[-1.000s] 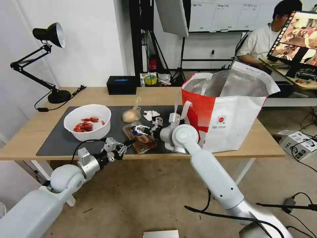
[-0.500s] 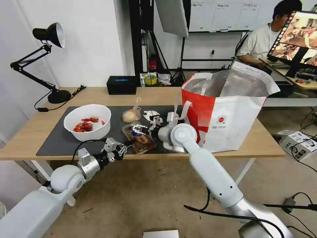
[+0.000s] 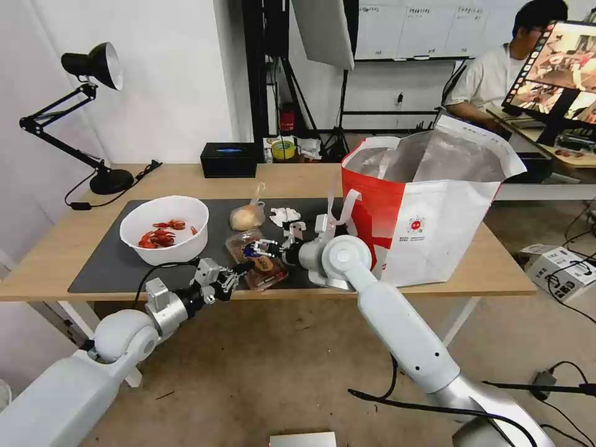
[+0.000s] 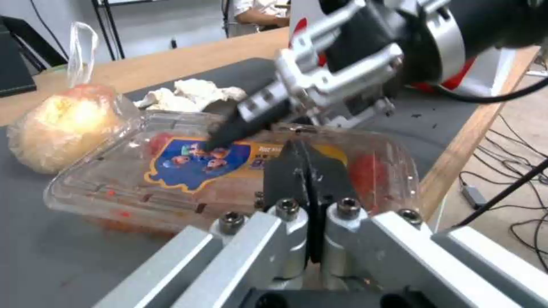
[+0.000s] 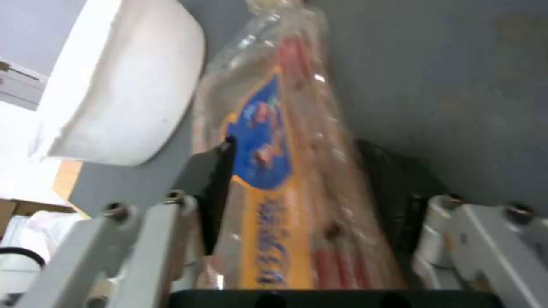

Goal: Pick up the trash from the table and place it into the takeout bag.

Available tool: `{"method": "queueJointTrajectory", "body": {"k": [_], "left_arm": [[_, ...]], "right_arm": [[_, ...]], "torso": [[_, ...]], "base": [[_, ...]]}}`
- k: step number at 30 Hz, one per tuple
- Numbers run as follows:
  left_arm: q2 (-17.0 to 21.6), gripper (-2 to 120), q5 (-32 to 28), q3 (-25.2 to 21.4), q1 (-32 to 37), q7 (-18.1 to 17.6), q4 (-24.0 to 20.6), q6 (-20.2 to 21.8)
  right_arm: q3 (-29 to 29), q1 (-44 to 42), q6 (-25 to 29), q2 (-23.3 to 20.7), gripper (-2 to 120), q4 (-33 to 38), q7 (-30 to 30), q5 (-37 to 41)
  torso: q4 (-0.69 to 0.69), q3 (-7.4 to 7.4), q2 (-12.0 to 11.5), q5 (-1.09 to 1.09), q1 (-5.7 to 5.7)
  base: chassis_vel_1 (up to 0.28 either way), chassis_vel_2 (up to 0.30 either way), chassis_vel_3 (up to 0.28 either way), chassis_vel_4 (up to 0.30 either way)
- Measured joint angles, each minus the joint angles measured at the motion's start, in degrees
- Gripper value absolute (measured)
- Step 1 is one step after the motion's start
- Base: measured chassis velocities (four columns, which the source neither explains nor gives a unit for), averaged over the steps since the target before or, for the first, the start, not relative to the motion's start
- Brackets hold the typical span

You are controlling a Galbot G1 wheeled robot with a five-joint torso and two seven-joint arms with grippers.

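Note:
The clear hinged tray (image 3: 268, 271) with red bits lies on the dark mat (image 3: 112, 261) near the table's (image 3: 62, 248) front edge. My right gripper (image 3: 257, 248) is open and straddles it; the tray (image 5: 285, 141) fills the gap between the fingers, and one fingertip (image 4: 225, 134) touches the lid. My left gripper (image 3: 239, 270) is shut and empty just in front of the tray (image 4: 188, 171). On the mat's left stands the white bowl (image 3: 186, 211) of crayfish shells. The knotted bag (image 3: 246, 217) and the tissue (image 3: 284, 215) lie behind the tray. On the right stands the red-and-white takeout bag (image 3: 434, 230), mouth open.
A black desk lamp (image 3: 93, 124) stands at the table's back left and a black box (image 3: 228, 159) at the back middle. Cables and a small box lie on the floor to the right. The bowl (image 5: 126, 85) is close beside the tray.
My right gripper has pushed further left over the tray, and the tray has slid a little towards the bowl. The left arm has stayed put.

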Motion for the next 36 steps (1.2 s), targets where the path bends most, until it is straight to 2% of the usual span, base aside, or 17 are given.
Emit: {"method": "queueJointTrajectory", "body": {"k": [3,4,7,8,11,14,20,24,27,30,31,36], "left_arm": [[0.0,0,-0.1,0.0,0.0,0.0,0.0,0.0],[0.0,0,-0.1,0.0,0.0,0.0,0.0,0.0],[0.1,0,-0.2,0.0,0.0,0.0,-0.1,-0.1],[0.1,0,-0.2,0.0,0.0,0.0,-0.1,-0.1],[0.3,0,-0.4,-0.2,0.3,0.0,-0.3,-0.2],[0.4,0,-0.4,-0.4,0.5,0.0,-0.5,-0.3],[0.4,0,-0.7,-1.9,1.5,-0.1,-0.8,-0.6],[0.8,0,-1.1,-4.9,3.6,-0.1,-1.3,-1.3],[0.9,0,-1.4,-7.6,5.5,-0.1,-1.8,-1.5],[0.5,0,-1.8,-12.8,10.0,-0.2,-3.2,-1.6],[0.5,0,-1.8,-12.8,10.0,-0.2,-3.2,-1.6],[-1.0,0,-1.6,-18.4,16.5,-0.2,-5.1,-2.1]], "right_arm": [[0.3,-1.0,0.0,-0.9,36,0.6,-0.2,0.0],[0.3,-1.0,0.0,-0.9,36,0.6,-0.2,0.0],[0.8,-1.4,0.1,-1.3,22,0.8,-0.3,0.1],[0.8,-1.4,0.1,-1.3,22,0.8,-0.3,0.1],[1.2,-1.4,0.1,-1.3,7,0.8,-0.3,0.3],[1.3,-1.3,0.1,-1.2,0,0.8,-0.3,0.3],[1.4,-1.2,0.1,-0.8,0,0.6,-0.1,0.3],[2.1,-1.5,0.1,-0.3,0,0.6,-0.1,0.2],[2.6,-1.6,0.0,0.1,0,0.7,-0.1,0.1],[3.6,-1.7,0.0,0.6,0,1.3,-0.6,0.0],[3.6,-1.7,0.0,0.6,0,1.3,-0.6,0.0],[4.5,-1.9,0.0,0.8,0,2.7,-1.2,0.0]], "torso": [[0.00,0.00,0.0,0.00,0.00],[0.00,0.00,0.0,0.00,0.00],[0.01,-0.01,0.0,0.01,0.00],[0.01,-0.01,0.0,0.01,0.00],[0.00,-0.01,0.0,0.00,0.00],[0.00,-0.01,0.0,0.00,0.00],[-0.01,-0.01,0.0,0.00,0.00],[-0.01,0.00,0.0,-0.01,0.00],[0.01,0.00,0.0,-0.01,0.00],[0.00,0.00,0.0,-0.01,0.00],[0.00,0.00,0.0,-0.01,0.00],[0.01,0.00,0.0,0.00,0.00]], "base": [[0.000,0.000,0.000,0.000],[0.000,0.000,0.000,0.000],[0.000,0.000,0.000,0.000],[0.000,0.000,0.000,0.000],[0.000,0.000,0.000,0.000],[0.000,0.000,0.000,0.000],[0.000,0.000,0.000,0.000],[0.000,0.000,0.000,0.000],[0.000,0.000,0.000,0.000],[0.000,0.000,0.000,0.000],[0.000,0.000,0.000,0.000],[0.000,0.000,0.000,0.000]]}}
